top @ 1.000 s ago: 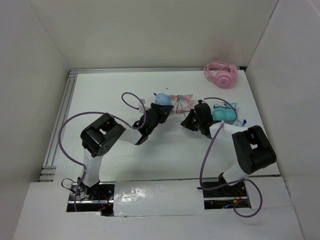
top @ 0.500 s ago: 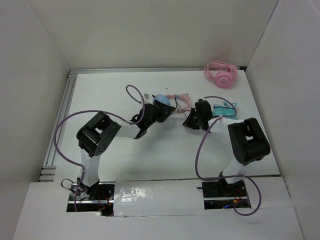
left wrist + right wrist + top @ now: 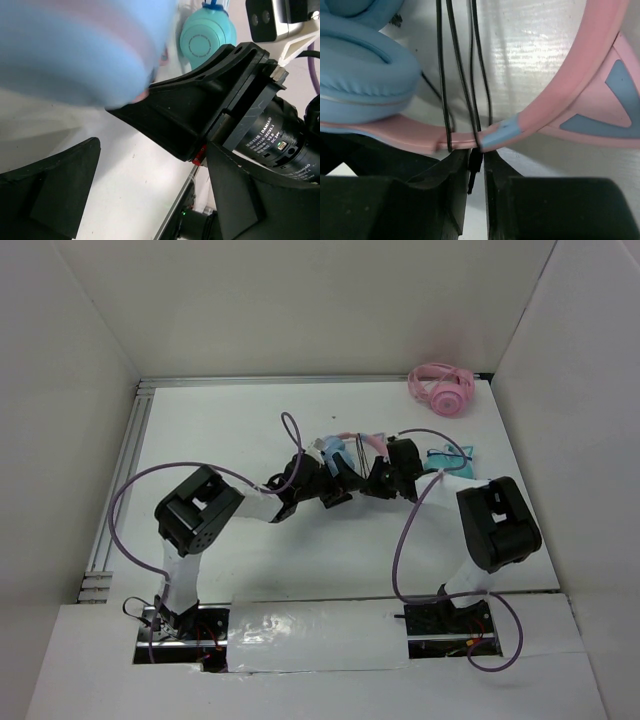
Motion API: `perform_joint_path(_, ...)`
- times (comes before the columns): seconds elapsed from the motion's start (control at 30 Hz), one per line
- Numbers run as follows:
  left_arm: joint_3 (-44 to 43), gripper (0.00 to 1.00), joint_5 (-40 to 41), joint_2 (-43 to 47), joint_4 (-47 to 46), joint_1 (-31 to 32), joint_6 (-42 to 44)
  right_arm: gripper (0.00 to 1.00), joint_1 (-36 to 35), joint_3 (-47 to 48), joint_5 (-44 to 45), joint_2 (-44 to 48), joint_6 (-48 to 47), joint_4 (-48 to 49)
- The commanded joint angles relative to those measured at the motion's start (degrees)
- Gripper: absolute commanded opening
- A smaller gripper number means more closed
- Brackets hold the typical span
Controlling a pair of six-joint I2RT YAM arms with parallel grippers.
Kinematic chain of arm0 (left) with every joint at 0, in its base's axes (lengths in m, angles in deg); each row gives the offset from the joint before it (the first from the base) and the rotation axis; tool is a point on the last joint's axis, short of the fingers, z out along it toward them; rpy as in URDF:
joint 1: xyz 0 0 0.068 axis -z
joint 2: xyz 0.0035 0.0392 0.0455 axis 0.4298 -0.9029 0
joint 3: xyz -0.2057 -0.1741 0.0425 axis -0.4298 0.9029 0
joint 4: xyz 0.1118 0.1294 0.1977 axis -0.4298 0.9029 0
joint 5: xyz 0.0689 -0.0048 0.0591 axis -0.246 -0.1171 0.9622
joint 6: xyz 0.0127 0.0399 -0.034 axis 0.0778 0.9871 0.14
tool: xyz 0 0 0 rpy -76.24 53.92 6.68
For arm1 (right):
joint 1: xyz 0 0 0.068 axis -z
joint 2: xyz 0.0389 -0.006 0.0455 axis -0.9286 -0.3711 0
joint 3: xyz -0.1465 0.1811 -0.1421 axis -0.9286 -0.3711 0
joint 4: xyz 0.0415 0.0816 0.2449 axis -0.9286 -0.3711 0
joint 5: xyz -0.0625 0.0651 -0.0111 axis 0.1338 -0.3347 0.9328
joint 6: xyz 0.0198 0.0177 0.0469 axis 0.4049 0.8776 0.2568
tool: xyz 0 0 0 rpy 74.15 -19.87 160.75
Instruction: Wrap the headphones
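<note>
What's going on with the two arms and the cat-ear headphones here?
Both arms are working mid-table on the over-ear headphones with light blue ear cups and a pink cat-ear headband. The right gripper has its fingers slightly open around the thin black cable, letting it go; several strands of it meet the headband. The left gripper has its fingers wide open beside a blue ear cup, holding nothing. The teal headphones and all-pink headphones sit farther right, in neither grip.

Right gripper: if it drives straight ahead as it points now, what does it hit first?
Almost at once the headphones' pink headband, which crosses right in front of the right gripper. The black cable runs down between its fingers. Depth is unclear; they may be touching.
</note>
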Motion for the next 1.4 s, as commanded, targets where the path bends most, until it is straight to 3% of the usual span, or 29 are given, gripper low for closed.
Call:
perform_joint_path(0.0, -0.02, 0.99, -5.03, 4.46, -1.10, 0.69, 3.81, 0.25, -0.33, 1.83, 1.02, 3.77, -0.82, -1.42)
perform_joint_path(0.17, 2.42, 0.99, -6.26, 7.97, -0.29, 0.16, 4.61, 0.49, -0.24, -0.10, 1.90, 7.98, -1.09, -3.96)
perform_joint_path(0.47, 7.62, 0.99, -9.34, 21.93, 4.61, -0.72, 10.22, 0.75, 0.02, -5.29, 8.39, 25.63, -2.32, -10.11)
perform_joint_path(0.53, 8.67, 0.99, -9.42, 27.88, 7.95, -1.07, 12.16, 0.99, 0.02, -5.64, 10.07, 32.55, -2.14, -12.22)
perform_joint_path(0.67, 7.72, 0.99, -10.40, 39.33, 20.40, -1.51, 23.91, 1.00, 0.03, -3.89, 16.12, 44.09, -1.26, -18.28)
perform_joint_path(0.7, 6.58, 0.99, -7.87, 43.96, 30.19, -1.34, 25.86, 1.00, -0.23, -3.45, 18.15, 47.86, -1.00, -19.69)
perform_joint_path(0.77, 3.68, 0.99, -3.48, 48.21, 39.55, -0.72, 30.25, 1.00, -1.02, -2.66, 23.58, 51.48, -1.09, -23.56)
perform_joint_path(0.83, 2.88, 0.99, 6.68, 55.23, 51.75, -0.19, 30.01, 1.00, -1.64, -2.21, 27.29, 56.23, 0.40, -26.54)
perform_joint_path(0.93, 4.71, 0.99, 13.75, 66.48, 59.60, -0.19, 29.93, 1.00, -1.82, -1.69, 32.04, 61.94, -0.30, -28.66)
perform_joint_path(1.1, 7.88, 0.99, 14.13, 86.61, 68.60, -0.19, 26.33, 1.00, -2.08, -0.37, 41.52, 69.50, 2.60, -33.93)
perform_joint_path(1.13, 9.11, 0.99, 17.17, 89.16, 71.04, -0.19, 24.23, 1.00, -2.08, -0.28, 42.15, 70.21, 2.78, -34.90)
perform_joint_path(1.37, 10.00, 0.99, 26.33, 104.37, 83.17, -0.10, 18.68, 1.00, -2.17, -2.56, 38.74, 79.25, -0.90, -33.42)
